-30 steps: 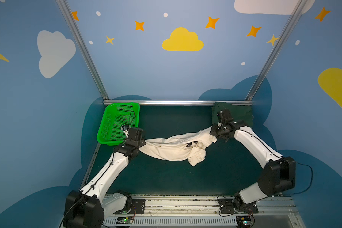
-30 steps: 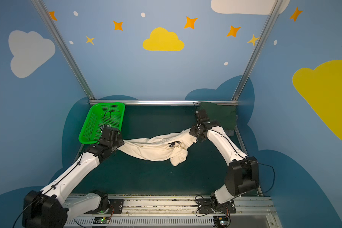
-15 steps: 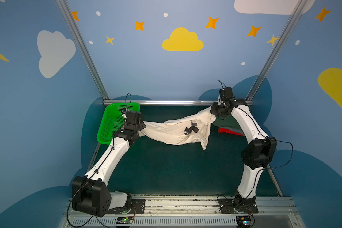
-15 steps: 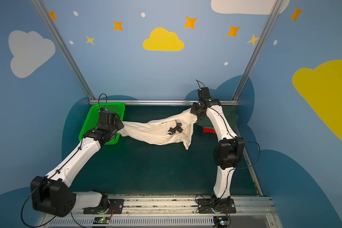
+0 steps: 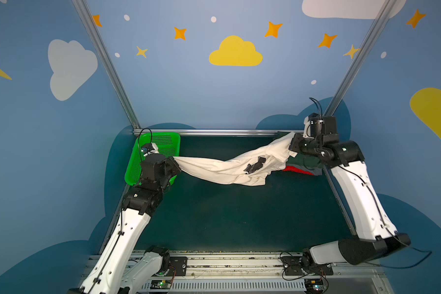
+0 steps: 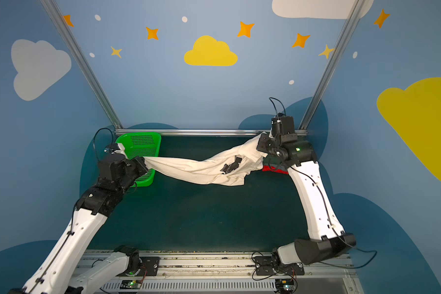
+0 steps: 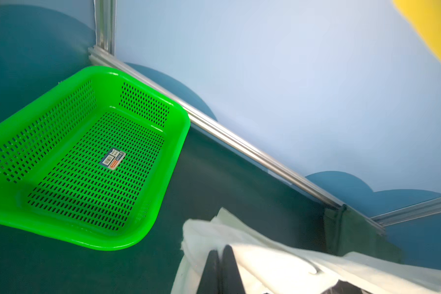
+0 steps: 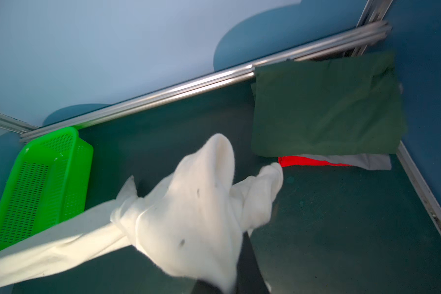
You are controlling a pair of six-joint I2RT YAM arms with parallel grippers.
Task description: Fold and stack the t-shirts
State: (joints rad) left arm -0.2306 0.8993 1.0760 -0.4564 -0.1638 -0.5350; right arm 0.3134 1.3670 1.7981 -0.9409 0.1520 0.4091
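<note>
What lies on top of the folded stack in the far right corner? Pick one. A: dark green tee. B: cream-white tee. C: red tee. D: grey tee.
A: in the right wrist view the dark green tee covers the stack, with only edges of the grey tee and red tee showing beneath it.

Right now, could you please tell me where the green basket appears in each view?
Both top views: the green perforated basket sits in the table's far left corner.
Left wrist: basket large and empty, label on its floor.
Right wrist: basket partly cut off, beyond the cream t-shirt.
Shared landmark: the metal rail along the table's back edge, beside the basket's far end.
</note>
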